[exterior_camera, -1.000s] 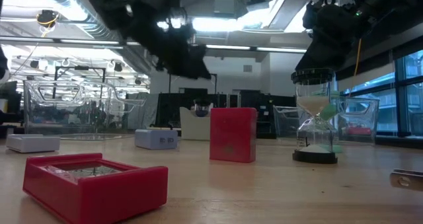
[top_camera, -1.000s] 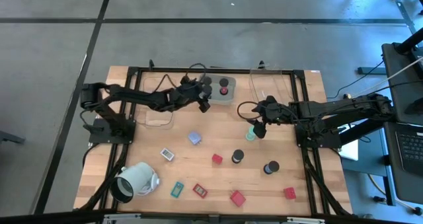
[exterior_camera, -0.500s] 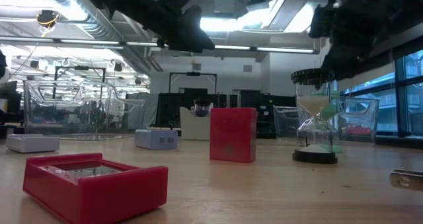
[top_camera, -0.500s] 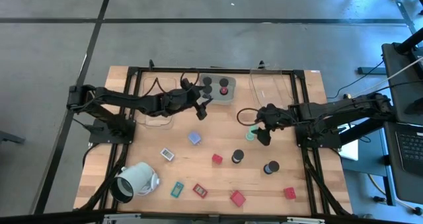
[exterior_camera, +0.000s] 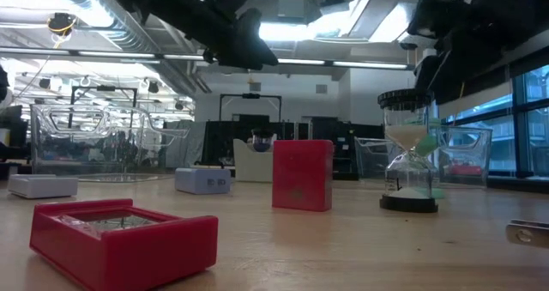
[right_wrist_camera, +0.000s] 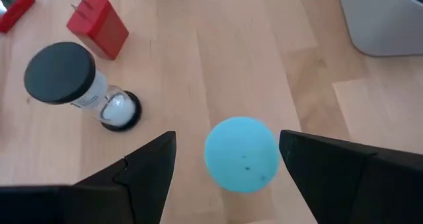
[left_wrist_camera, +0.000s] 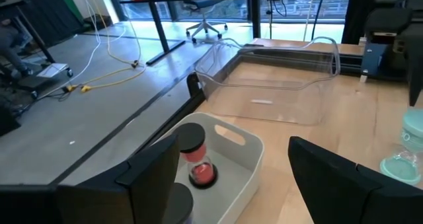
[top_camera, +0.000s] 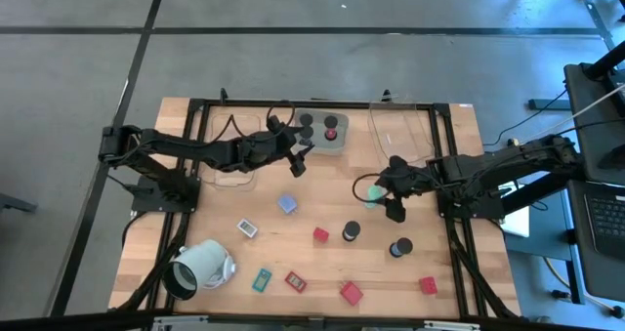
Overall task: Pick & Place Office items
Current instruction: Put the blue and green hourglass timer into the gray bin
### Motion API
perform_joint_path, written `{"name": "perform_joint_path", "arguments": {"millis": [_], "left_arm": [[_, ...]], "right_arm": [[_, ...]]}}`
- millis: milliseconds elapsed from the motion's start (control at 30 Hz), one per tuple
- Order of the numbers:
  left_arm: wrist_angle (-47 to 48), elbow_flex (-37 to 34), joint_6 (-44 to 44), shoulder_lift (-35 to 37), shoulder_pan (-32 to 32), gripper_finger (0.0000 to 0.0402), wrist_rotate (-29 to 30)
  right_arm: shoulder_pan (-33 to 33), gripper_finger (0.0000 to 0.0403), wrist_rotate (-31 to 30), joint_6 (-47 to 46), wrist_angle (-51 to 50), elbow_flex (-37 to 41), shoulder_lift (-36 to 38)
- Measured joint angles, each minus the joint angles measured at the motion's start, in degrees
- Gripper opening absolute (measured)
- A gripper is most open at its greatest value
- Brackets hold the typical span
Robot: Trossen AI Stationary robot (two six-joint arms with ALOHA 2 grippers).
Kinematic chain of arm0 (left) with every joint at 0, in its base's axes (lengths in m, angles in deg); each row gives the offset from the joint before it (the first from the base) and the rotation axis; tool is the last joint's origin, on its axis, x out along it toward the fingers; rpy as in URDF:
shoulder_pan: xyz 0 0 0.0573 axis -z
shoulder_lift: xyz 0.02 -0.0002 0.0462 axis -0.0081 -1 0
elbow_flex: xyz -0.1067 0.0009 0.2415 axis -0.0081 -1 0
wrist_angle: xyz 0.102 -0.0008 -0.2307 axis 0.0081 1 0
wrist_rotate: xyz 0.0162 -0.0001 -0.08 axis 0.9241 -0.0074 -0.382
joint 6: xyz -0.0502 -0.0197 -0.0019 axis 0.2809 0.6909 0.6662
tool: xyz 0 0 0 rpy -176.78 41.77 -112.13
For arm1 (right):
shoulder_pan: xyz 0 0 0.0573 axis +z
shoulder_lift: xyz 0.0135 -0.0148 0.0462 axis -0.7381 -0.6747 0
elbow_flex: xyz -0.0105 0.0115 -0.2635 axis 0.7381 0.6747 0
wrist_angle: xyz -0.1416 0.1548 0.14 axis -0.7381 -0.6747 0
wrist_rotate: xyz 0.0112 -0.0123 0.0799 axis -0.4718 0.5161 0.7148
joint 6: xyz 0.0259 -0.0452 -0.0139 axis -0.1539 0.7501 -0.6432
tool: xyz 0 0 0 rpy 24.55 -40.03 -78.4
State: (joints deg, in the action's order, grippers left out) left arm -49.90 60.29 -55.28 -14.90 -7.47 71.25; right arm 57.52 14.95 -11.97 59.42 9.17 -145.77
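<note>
While the right pincer (right_wrist_camera: 221, 159) hangs wide open and empty, the green-topped sand timer (right_wrist_camera: 240, 154) stands right between its fingers. It looks light, tippy and breakable, so grab the round top gently.

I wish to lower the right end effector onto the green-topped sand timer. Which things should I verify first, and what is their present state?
1. Right end effector open: ok.
2. Green-topped sand timer between its fingers: ok.
3. Timer upright: ok.
4. Black-topped timer and red block apart from it: ok.
5. Fingers low enough to close: cannot tell.
6. Left end effector out of the way, open by the grey tray: ok.
</note>
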Motion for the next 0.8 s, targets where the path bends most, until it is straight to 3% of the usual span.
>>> {"name": "perform_joint_path", "arguments": {"millis": [433, 800], "left_arm": [[0.96, 0.00, 0.00, -0.04, 0.00, 0.0279, 0.02], [1.07, 0.00, 0.02, -0.04, 0.00, 0.0279, 0.04]], "right_arm": [[-0.04, 0.0276, -2.38, -1.68, 0.25, 0.00, -0.38], [-0.04, 0.0358, -3.41, -3.57, 1.74, -0.02, -1.98]]}}
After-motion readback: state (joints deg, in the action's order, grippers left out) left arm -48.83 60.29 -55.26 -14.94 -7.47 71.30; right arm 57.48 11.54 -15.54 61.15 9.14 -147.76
